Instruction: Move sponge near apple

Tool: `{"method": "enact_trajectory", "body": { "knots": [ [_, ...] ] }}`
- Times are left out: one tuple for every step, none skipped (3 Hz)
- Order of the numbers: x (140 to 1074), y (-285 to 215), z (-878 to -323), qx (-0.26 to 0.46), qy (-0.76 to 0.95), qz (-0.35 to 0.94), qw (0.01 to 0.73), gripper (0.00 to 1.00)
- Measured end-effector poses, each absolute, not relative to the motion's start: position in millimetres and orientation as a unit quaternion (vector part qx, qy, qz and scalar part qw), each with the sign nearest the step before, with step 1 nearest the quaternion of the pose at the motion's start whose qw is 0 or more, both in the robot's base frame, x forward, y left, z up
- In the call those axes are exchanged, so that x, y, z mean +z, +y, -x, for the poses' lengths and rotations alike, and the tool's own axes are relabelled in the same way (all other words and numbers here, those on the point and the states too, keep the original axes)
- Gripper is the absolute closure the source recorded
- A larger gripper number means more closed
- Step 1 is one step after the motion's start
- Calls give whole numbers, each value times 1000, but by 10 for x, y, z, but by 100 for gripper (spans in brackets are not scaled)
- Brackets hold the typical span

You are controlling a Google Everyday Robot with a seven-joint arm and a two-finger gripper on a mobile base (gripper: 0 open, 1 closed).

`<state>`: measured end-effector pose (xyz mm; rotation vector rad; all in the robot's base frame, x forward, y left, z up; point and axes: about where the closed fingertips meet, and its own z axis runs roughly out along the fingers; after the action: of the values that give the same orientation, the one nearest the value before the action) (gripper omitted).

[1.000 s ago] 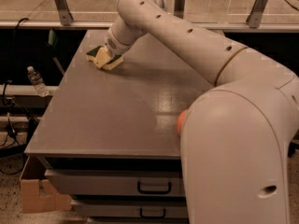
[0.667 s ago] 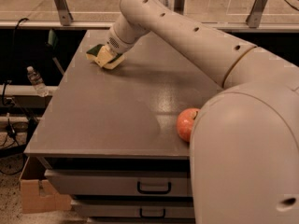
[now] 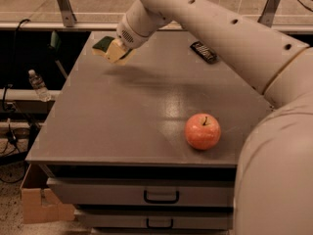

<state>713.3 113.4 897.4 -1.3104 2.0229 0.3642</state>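
Observation:
The sponge (image 3: pixel 108 48), dark green on top with pale yellow foam below, is held in my gripper (image 3: pixel 117 52) at the far left of the grey table (image 3: pixel 117 126). It hangs a little above the surface, with its shadow on the table under it. The gripper is shut on the sponge and the white wrist covers only a small part of it. The red-orange apple (image 3: pixel 202 131) with a short dark stem stands near the table's front right edge, well apart from the sponge. My arm reaches in from the right, across the back of the table.
A small black snack wrapper (image 3: pixel 203 52) lies at the back right of the table. Drawers (image 3: pixel 161 196) sit under the tabletop. A water bottle (image 3: pixel 38 84) stands off to the left and a cardboard box (image 3: pixel 34 199) is on the floor.
The sponge has come up off the table in the gripper and moved slightly towards the front right. The arm no longer hides the apple.

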Motion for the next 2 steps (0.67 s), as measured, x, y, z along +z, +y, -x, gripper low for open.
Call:
{"method": "enact_trajectory", "body": {
  "knots": [
    [9194, 915, -6864, 152, 757, 531, 350, 100],
    [9189, 872, -6847, 151, 751, 539, 351, 100]
  ]
}}
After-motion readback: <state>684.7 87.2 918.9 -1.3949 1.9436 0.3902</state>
